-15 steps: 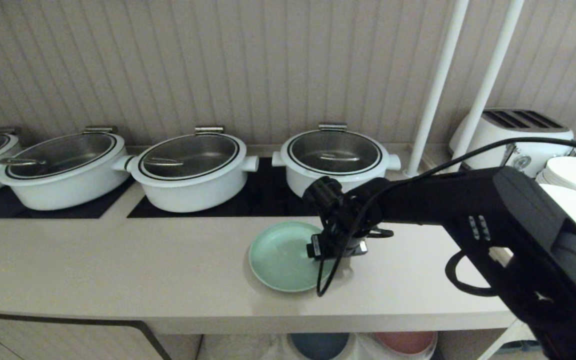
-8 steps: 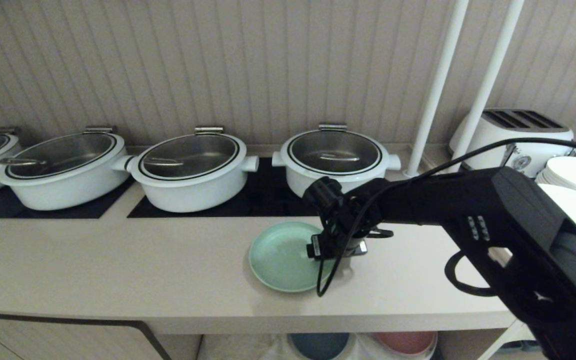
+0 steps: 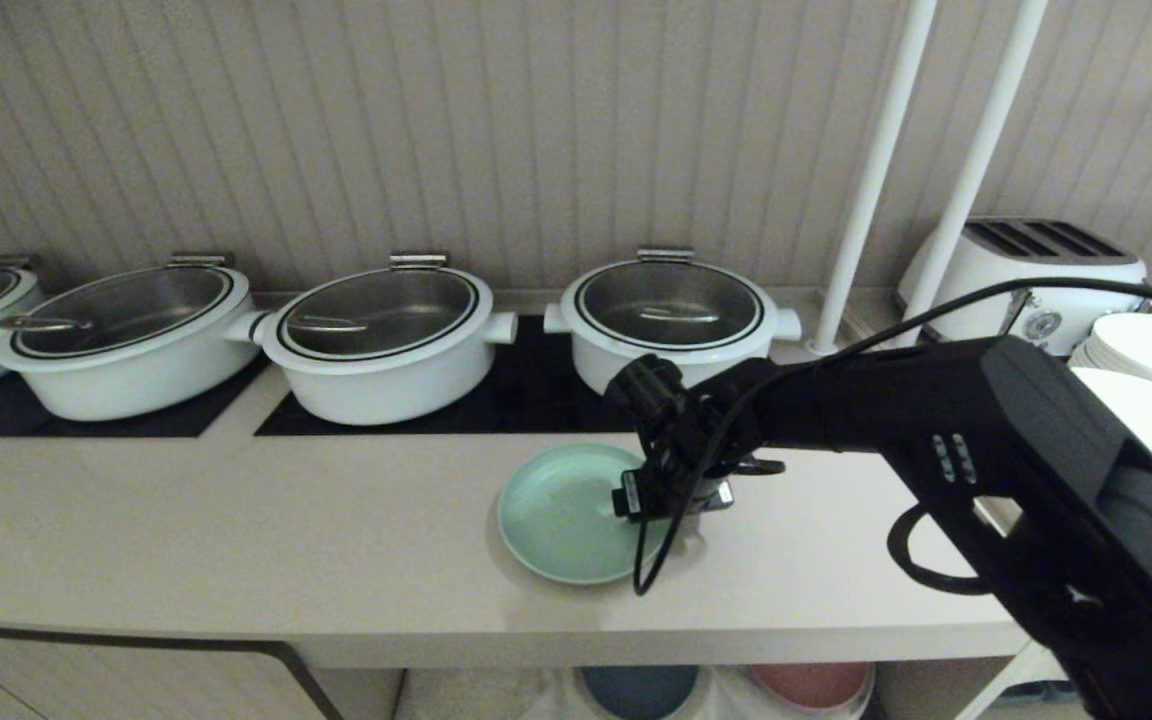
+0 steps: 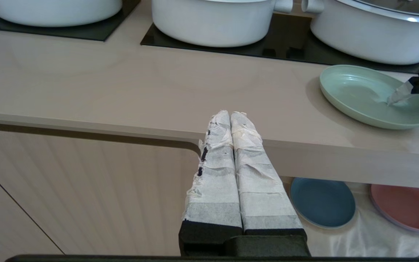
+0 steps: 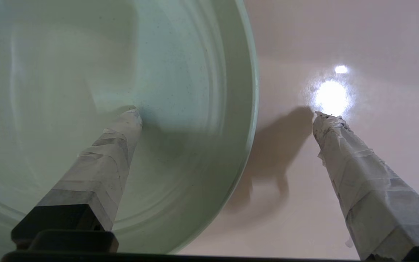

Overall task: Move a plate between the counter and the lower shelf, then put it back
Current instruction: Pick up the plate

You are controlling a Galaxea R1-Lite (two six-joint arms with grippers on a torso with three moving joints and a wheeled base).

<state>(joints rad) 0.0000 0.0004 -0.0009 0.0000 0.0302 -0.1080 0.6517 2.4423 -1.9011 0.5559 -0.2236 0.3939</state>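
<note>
The mint-green plate (image 3: 556,515) lies flat on the beige counter (image 3: 236,540), in front of the right-hand white pot. My right gripper (image 3: 674,498) points down over the plate's right rim and is open. In the right wrist view the gripper (image 5: 227,115) straddles the rim: one taped finger (image 5: 115,145) stands inside the plate (image 5: 122,54), the other over bare counter (image 5: 358,54). Nothing is gripped. My left gripper (image 4: 230,114) is shut and empty, parked low in front of the counter edge. The lower shelf (image 4: 369,236) with its white cloth shows under the counter.
Several white lidded pots (image 3: 381,340) stand on black hob panels behind the plate. A dark blue plate (image 4: 322,202) and a pink plate (image 4: 406,207) lie on the lower shelf. Two white poles (image 3: 876,170), a toaster (image 3: 1036,265) and white plate stacks (image 3: 1146,350) are at the right.
</note>
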